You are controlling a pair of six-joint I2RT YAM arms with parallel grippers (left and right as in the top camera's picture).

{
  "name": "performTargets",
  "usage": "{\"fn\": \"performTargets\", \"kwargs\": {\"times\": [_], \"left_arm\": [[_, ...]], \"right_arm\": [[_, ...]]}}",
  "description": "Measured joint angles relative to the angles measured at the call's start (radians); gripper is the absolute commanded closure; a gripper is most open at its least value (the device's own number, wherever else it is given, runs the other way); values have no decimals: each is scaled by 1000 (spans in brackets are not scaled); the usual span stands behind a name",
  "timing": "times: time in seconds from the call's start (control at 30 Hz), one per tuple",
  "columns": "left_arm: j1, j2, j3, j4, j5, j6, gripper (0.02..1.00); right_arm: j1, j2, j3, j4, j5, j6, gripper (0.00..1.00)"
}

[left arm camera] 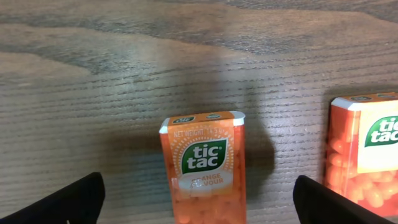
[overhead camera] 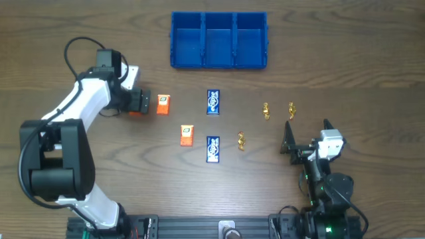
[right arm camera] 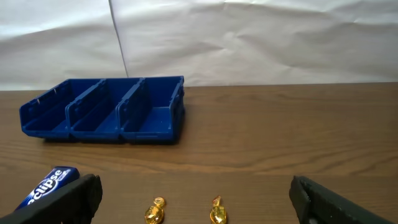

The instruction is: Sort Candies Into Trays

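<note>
Three orange candy boxes [overhead camera: 163,104] [overhead camera: 187,135], two blue packs [overhead camera: 212,101] [overhead camera: 212,149] and three gold wrapped candies [overhead camera: 265,111] [overhead camera: 291,109] [overhead camera: 242,140] lie on the wooden table. A blue three-compartment tray [overhead camera: 219,58] sits at the back. My left gripper [overhead camera: 136,103] is open just left of the upper orange box. In its wrist view an orange box [left arm camera: 205,155] lies between the spread fingers [left arm camera: 68,202], with a second orange box [left arm camera: 367,155] beside it. My right gripper [overhead camera: 308,133] is open near the gold candies [right arm camera: 154,211] [right arm camera: 217,211], holding nothing.
The tray [right arm camera: 152,127] looks empty in the right wrist view, with a white backdrop behind the table. A blue pack [right arm camera: 50,185] lies near one right finger. Bare wood stretches to the far right and along the table's front.
</note>
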Motion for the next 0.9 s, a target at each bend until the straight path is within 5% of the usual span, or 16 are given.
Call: {"fn": "performTargets", "kwargs": {"times": [0.3,0.5,0.9], "left_arm": [[-8,12,0,0,-14,1,187],[-8,23,0,1,-19,-5,360],[-8,23,0,15,-19,-9,400]], "right_arm": [[0,0,0,0,0,0,1],[0,0,0,0,0,0,3],[0,0,0,0,0,0,5]]}}
